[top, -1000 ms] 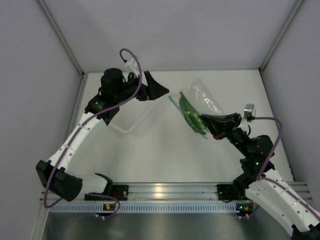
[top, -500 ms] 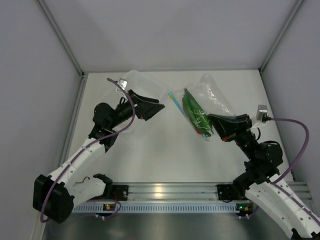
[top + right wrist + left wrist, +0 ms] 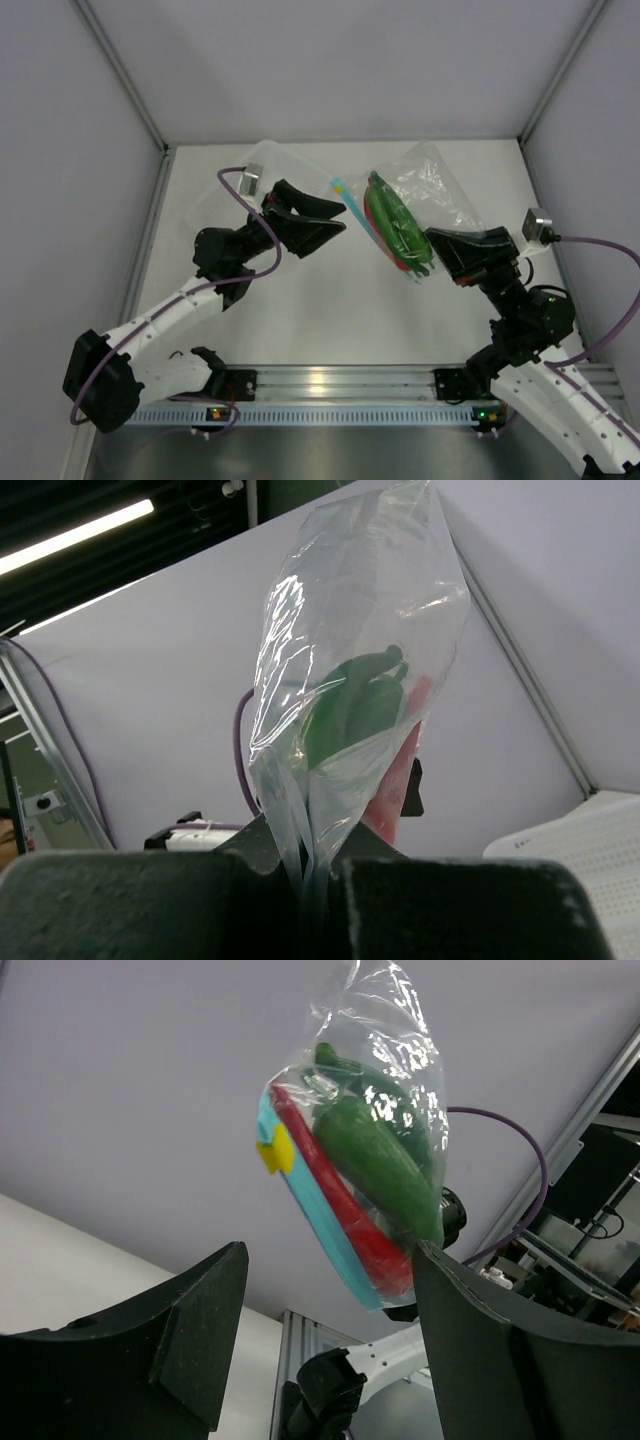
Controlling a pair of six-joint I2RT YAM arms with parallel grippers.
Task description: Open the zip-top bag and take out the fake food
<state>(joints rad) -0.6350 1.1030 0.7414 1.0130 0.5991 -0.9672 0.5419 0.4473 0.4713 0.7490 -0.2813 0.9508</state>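
My right gripper (image 3: 432, 243) is shut on a corner of the clear zip-top bag (image 3: 405, 205) and holds it up in the air. The bag holds green peppers (image 3: 392, 222) and a red pepper (image 3: 340, 1205); its teal zip strip (image 3: 352, 205) with a yellow slider (image 3: 275, 1150) faces left. My left gripper (image 3: 335, 217) is open, raised, its tips just left of the zip strip. In the left wrist view the bag (image 3: 355, 1130) hangs between and above my open fingers (image 3: 195, 1330). In the right wrist view the bag (image 3: 350, 690) rises from my shut jaws.
A clear rigid tub (image 3: 285, 165) lies on the white table behind my left gripper. Grey walls enclose the table on three sides. An aluminium rail (image 3: 330, 380) runs along the near edge.
Both arms rose and came closer together. My left gripper moved right and up toward the bag's zip strip. My right gripper lifted the bag higher.
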